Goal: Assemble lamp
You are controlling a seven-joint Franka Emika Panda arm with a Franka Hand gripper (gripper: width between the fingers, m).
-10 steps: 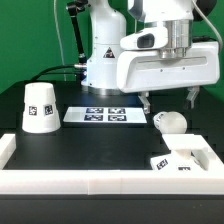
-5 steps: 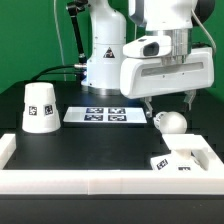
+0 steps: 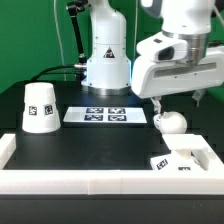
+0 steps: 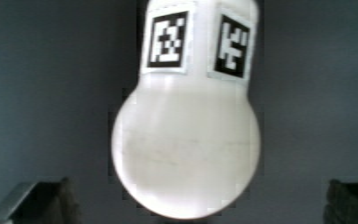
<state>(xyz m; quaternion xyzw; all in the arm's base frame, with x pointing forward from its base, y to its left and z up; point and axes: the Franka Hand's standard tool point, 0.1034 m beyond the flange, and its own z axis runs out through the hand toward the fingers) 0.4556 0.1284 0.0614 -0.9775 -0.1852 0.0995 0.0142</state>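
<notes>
Grasping the bulb [image 3: 170, 122] well seemed to call for a straight descent, since the wrist view showed it centred between the fingers [image 4: 43, 200], so both would meet its round body evenly without rolling it. The gripper [image 3: 178, 102] hung wide open above it, holding and touching nothing; the bulb lay on the table [image 3: 100, 145], near the base [image 3: 186, 157].

A glossy white robot arm [image 3: 108, 50] with rounded, bulky segments is seen. A small black triangular marking [image 3: 101, 52] is printed on its central column. Black cables [image 3: 71, 10] are strung beside it at ten o'clock. At three o'clock, a boxy white gripper [image 3: 178, 102] is fitted with two short fingers [image 3: 157, 106].
</notes>
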